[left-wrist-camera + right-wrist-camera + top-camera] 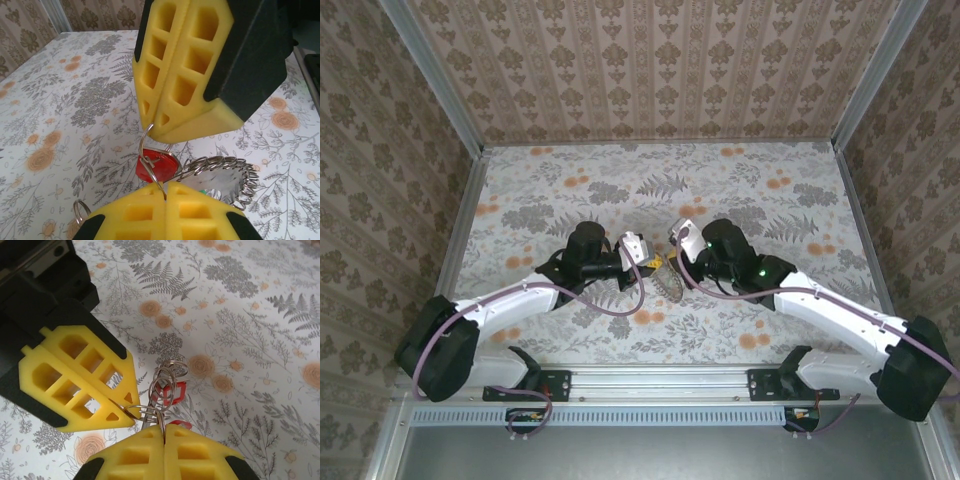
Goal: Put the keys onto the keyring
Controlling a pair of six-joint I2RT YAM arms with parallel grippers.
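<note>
Both grippers meet over the middle of the table. My left gripper point(166, 184) is shut on a thin wire split ring point(145, 150) that carries a red-headed key point(159, 167). Just behind it hangs the keyring point(227, 181), a flat disc edged with several wire loops. The upper end of that split ring runs to the right gripper's yellow fingers point(180, 75). My right gripper point(164, 427) is shut on a bunch of the keyring's wire loops point(167, 385), with red key heads point(175, 391) behind them. In the top view the keyring point(667, 282) hangs between left gripper point(646, 266) and right gripper point(672, 258).
The floral tablecloth point(770, 190) spreads bare all round the grippers. Patterned walls with metal posts point(460, 210) close off the left, right and far sides. Another wire ring point(80, 210) hangs in the air beside my left fingers.
</note>
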